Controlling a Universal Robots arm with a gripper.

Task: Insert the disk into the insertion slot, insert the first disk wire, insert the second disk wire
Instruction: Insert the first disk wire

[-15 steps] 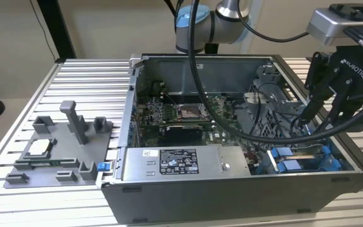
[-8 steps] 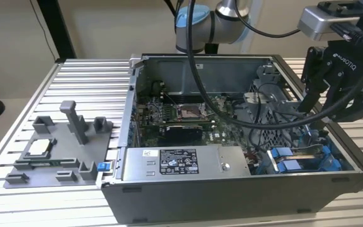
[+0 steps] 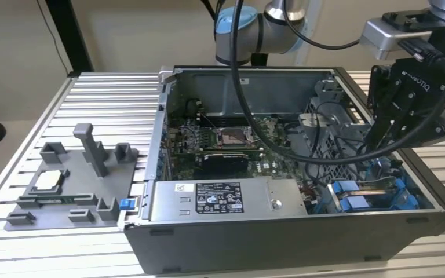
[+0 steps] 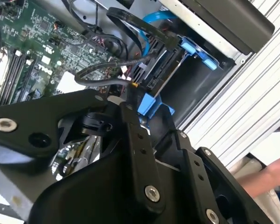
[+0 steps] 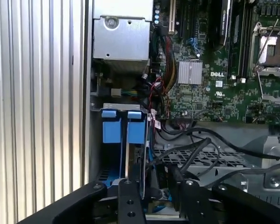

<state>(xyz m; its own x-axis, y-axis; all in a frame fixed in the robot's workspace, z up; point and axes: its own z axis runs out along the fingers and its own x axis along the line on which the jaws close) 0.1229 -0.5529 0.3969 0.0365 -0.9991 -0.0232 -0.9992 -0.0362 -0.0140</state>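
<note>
The disk (image 4: 170, 70) sits edge-on in the insertion slot (image 3: 361, 197), at the near corner of the open computer case on the exterior view's right. Its blue carrier tabs (image 5: 123, 126) show at the bay's mouth. My black gripper (image 3: 373, 152) hangs down inside the case, right over the back of the slot. Its fingers (image 4: 128, 112) are open at the plug of a black disk wire (image 4: 95, 72), which loops away over the motherboard. The plug tip is right against the disk's rear edge, beside a blue tab (image 4: 151, 105). A blue disk wire (image 4: 154, 21) curves behind the disk.
The grey power-supply box (image 3: 222, 200) fills the case's front. A perforated cage (image 5: 200, 158) and loose black cables (image 5: 214, 140) crowd the slot. A grey fixture (image 3: 68, 179) stands on the slatted table (image 3: 99, 104). A person's hand (image 4: 270, 184) is outside the case.
</note>
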